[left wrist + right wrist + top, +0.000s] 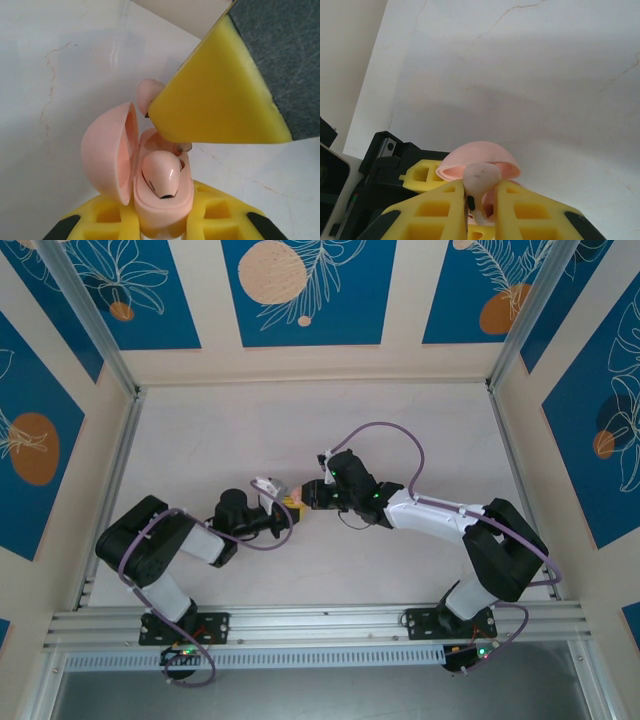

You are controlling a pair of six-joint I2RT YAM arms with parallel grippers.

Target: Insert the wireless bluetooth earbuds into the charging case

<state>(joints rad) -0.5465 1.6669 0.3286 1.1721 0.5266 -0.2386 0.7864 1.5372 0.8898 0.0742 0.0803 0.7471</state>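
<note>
- At mid-counter (220, 440), top view: tips of left arm (160, 540) and right arm (440, 515) nose to nose, well away from the counter's edges.
- Between the left jaws: pale pink charging case (150, 202), pinched at its lower body by yellow pads (107, 215), held off the counter.
- On the case's left side, left wrist view: hinged lid (107, 150) swung wide open, hollow side facing the wells.
- Inside the case, nearer well: one pink earbud (162, 175), seated, glossy rounded head up, small dark spot at its near end.
- Over the farther well: second pink earbud (147, 95), pinched in the right jaws, mostly hidden behind one big yellow pad (220, 100); rounded end poking out past the pad, just beside the lid's edge.
- Under that pad's lower edge: small grey tip (184, 147) right at the case rim.
- Already in the well or just above it: cannot tell.
- In the right wrist view: same earbud clamped tight between two yellow pads (535, 215), bulb up, stem down into the slit between them; open lid just behind, touching or nearly so.
- Left of the lid there: yellow pad and black body of the left jaws.
- Below everything: white counter with thin crack-like veins.
</note>
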